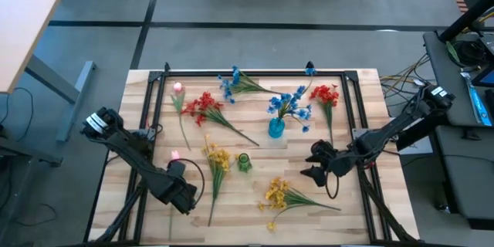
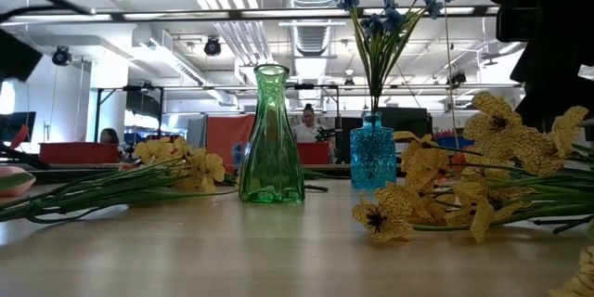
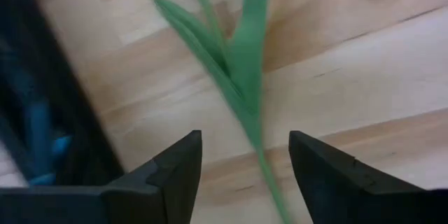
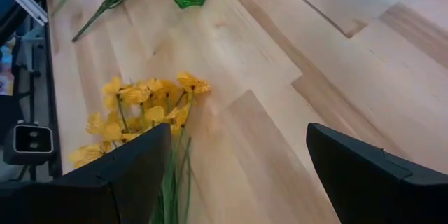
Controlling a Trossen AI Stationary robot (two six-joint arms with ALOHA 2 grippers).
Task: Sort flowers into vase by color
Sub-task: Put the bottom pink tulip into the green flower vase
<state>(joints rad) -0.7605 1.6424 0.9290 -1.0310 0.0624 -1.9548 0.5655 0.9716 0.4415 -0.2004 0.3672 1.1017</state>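
I see the table (image 1: 255,208) carrying loose flowers across it. Blue vase (image 1: 275,128) stands right of centre with blue sprigs (image 1: 290,103) in it. Green vase (image 1: 244,162) stands empty toward the front edge, yellow sprigs (image 1: 217,157) just left of it, more yellow (image 1: 277,194) at the front edge. Red sprigs (image 1: 202,106) lie back-left. Left gripper (image 3: 245,164) sits at the front-left corner, fingers spread, a green stem (image 3: 241,70) lying between them. Right gripper (image 4: 238,161) hovers near the right edge, fingers spread wide, gripping nothing.
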